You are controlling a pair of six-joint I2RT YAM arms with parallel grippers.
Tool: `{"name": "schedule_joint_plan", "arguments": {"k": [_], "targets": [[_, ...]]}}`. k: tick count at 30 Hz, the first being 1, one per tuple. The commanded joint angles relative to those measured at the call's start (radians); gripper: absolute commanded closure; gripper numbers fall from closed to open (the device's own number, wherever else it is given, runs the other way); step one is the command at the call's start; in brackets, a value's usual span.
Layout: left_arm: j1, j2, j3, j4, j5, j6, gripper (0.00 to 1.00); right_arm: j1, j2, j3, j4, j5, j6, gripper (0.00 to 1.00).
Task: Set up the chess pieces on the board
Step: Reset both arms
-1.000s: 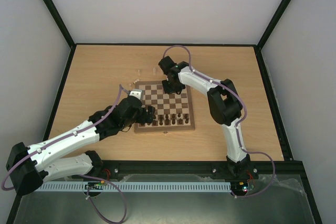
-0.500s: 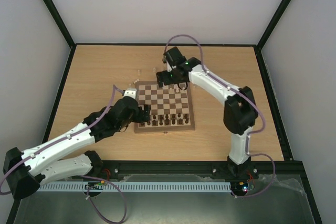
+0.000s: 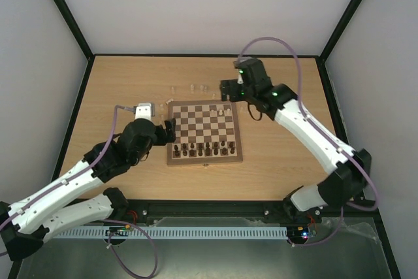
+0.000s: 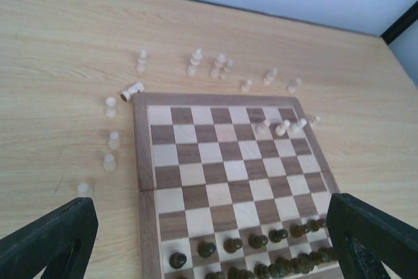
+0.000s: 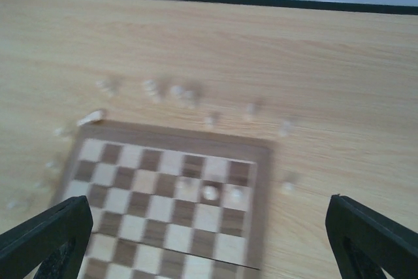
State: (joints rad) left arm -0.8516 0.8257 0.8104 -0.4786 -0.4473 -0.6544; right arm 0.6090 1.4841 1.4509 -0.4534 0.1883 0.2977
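The board (image 3: 204, 161) lies mid-table, with dark chess pieces (image 3: 206, 149) filling its two near rows. Three cream pieces (image 3: 225, 112) stand near its far right corner. My left gripper (image 3: 168, 129) hovers open over the board's left edge with nothing between its fingers (image 4: 49, 240). In the left wrist view, dark pieces (image 4: 261, 236) sit low and cream pieces (image 4: 281, 127) stand far right on the board (image 4: 140, 181). My right gripper (image 3: 227, 89) hangs open and empty above the far right corner. Its view is blurred, showing the cream pieces (image 5: 209, 193) on the board (image 5: 261, 161).
Loose cream pieces (image 4: 196, 63) are scattered on the tabletop beyond the board's far edge, and more (image 4: 111, 106) stand off its left side. One of them (image 4: 132, 91) lies on its side at the far left corner. Black frame rails (image 3: 65, 129) bound the table.
My right gripper opened over the board's far right squares, then lifted and pulled back toward the far right. My left arm drew back from the dark rows to the board's left edge.
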Motion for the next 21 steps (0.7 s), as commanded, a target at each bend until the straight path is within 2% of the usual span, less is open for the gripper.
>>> {"name": "schedule_joint_plan", "arguments": {"k": [1,6,10,13,16,18,21], "targets": [[0.010,-0.023,-0.008,0.102,-0.097,0.034,0.01,-0.112,-0.157,-0.189,0.121,0.095,0.038,0.01],[0.027,-0.002,-0.027,0.240,-0.217,0.099,0.01,-0.223,-0.313,-0.455,0.334,0.173,0.023,0.01],[0.098,0.010,-0.132,0.439,-0.336,0.141,0.01,-0.363,-0.362,-0.649,0.529,0.133,0.069,0.01],[0.214,0.031,-0.226,0.616,-0.259,0.222,0.01,-0.444,-0.354,-0.748,0.638,0.144,0.096,0.01],[0.386,0.065,-0.311,0.782,-0.108,0.250,0.01,-0.461,-0.343,-0.853,0.804,0.190,0.091,0.01],[0.448,0.094,-0.386,0.912,-0.051,0.298,0.01,-0.462,-0.325,-0.915,0.896,0.226,0.076,0.01],[0.505,0.172,-0.442,1.051,-0.043,0.361,0.01,-0.462,-0.272,-0.962,0.999,0.288,0.050,0.01]]}}
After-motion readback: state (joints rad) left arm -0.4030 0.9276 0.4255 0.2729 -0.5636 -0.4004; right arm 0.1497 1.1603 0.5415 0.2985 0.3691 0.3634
